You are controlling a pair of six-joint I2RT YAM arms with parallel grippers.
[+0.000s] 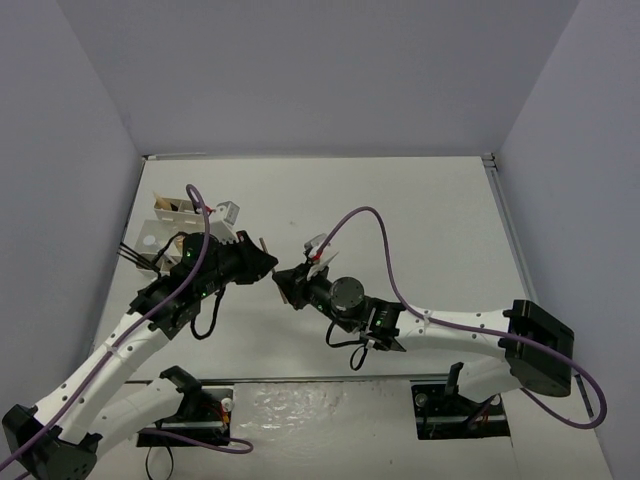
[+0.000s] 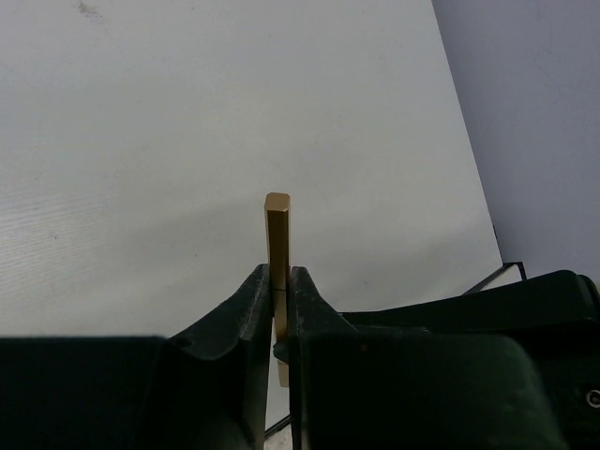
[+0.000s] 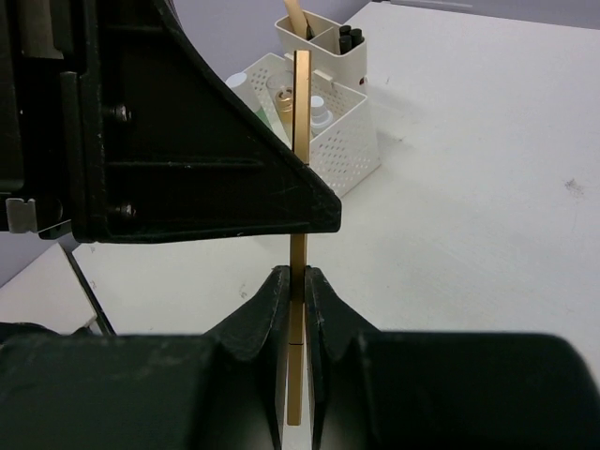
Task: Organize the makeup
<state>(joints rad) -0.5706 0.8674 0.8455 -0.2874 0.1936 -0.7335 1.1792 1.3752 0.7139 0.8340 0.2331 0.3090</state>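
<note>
I found the left gripper (image 2: 278, 281) and the right gripper (image 3: 295, 283) both clenched on one tan wooden stick (image 2: 277, 230), which spanned the gap between them over the table (image 1: 420, 220). The left gripper's black body blocked much of my right wrist view. Behind it stood the white tray (image 3: 352, 141), which held bottles (image 3: 321, 111) and black pencils (image 3: 349, 37).

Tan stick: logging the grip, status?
Left gripper shut on tan stick. Right gripper shut on it too. White tray beyond, nothing seen blocking.
</note>
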